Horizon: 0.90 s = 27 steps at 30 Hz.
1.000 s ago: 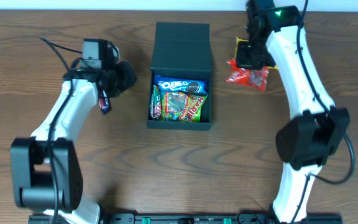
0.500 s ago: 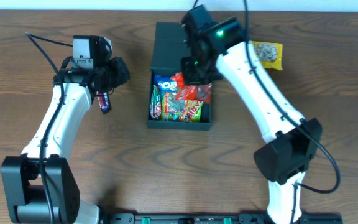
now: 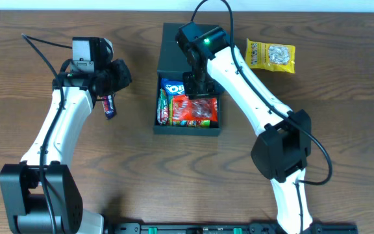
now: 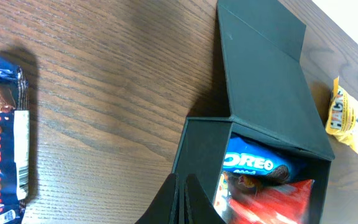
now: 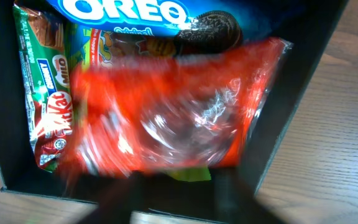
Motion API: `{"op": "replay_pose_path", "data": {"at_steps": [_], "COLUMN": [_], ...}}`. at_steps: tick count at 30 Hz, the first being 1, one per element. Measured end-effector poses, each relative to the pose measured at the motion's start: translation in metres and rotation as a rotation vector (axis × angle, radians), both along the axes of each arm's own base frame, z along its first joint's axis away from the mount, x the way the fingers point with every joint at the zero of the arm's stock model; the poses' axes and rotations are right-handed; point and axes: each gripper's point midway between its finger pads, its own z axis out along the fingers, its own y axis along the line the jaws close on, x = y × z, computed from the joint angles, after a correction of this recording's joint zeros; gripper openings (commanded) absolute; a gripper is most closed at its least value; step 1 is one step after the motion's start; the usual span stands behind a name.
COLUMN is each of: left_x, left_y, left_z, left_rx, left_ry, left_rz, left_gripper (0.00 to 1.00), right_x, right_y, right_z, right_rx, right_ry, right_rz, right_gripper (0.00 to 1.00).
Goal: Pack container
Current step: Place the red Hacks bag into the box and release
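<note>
The dark teal container (image 3: pixel 187 130) stands mid-table with its flap lid (image 3: pixel 171 52) folded back. Inside lie an Oreo pack (image 3: pixel 173 86), a green KitKat (image 3: pixel 163 107) and, on top, a red packet (image 3: pixel 193 110). My right gripper (image 3: pixel 197 84) hovers over the box's far half. In the right wrist view its blurred fingers stand apart around (image 5: pixel 174 199), with the red packet (image 5: pixel 166 118) lying loose beyond them. My left gripper (image 3: pixel 119 75) is shut and holds nothing, left of the box. Its tips (image 4: pixel 182 186) point at the container's near wall (image 4: pixel 197 149).
A dark blue chocolate bar (image 3: pixel 109 106) lies on the wood just below my left gripper, also seen in the left wrist view (image 4: pixel 5 155). A yellow snack packet (image 3: pixel 271 55) lies to the right of the lid at the back.
My right arm carried the red packet from the back right over the container, opened, and the packet now lies inside on the other snacks. The left arm barely shifted.
</note>
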Motion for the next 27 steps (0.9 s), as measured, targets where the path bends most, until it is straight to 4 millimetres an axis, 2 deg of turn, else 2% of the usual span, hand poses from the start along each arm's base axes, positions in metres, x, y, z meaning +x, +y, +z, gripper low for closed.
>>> {"op": "replay_pose_path", "data": {"at_steps": [1,2,3,4,5,6,7,11,14,20,27], "left_x": [0.000,0.000,0.000,0.000,0.000,0.000,0.000,0.000,0.000,0.000,0.001], "left_y": [0.000,0.000,0.000,0.000,0.000,0.000,0.000,0.001,0.001,0.002,0.003], "left_z": [0.000,0.000,0.000,0.000,0.000,0.000,0.000,0.000,0.000,0.000,-0.001], "left_rx": [0.001,0.002,0.003,0.004,0.004,0.006,0.007,0.015,0.019,0.024,0.029], "left_ry": [0.000,-0.001,-0.002,-0.002,-0.002,-0.004,-0.005,-0.007,-0.008,-0.009,-0.009], "left_rz": [-0.002,-0.003,-0.004,-0.005,-0.006,-0.009,-0.009,-0.014,-0.013,-0.013,-0.009], "left_gripper": [0.07,0.07,0.07,0.07,0.07,0.07,0.07,0.07,0.07,0.07,0.07], "right_x": [0.000,-0.001,-0.002,-0.003,-0.003,-0.002,0.001,0.017,0.028,0.047,0.033], "right_y": [0.000,-0.001,-0.001,-0.002,-0.003,-0.003,-0.001,0.011,0.020,0.037,0.034], "right_z": [0.000,0.000,0.000,0.001,0.002,0.006,0.010,0.026,0.022,-0.010,-0.047], "right_rx": [-0.001,-0.002,-0.005,-0.009,-0.009,-0.004,0.009,0.102,0.149,0.211,0.190], "right_ry": [0.000,0.002,0.006,0.012,0.013,0.007,-0.004,-0.062,-0.102,-0.164,-0.111], "right_rz": [0.000,0.001,0.004,0.007,0.010,0.008,0.009,0.035,0.062,0.104,0.127], "right_gripper": [0.88,0.88,0.88,0.81,0.52,0.10,0.01,0.01,0.01,0.01,0.01]}}
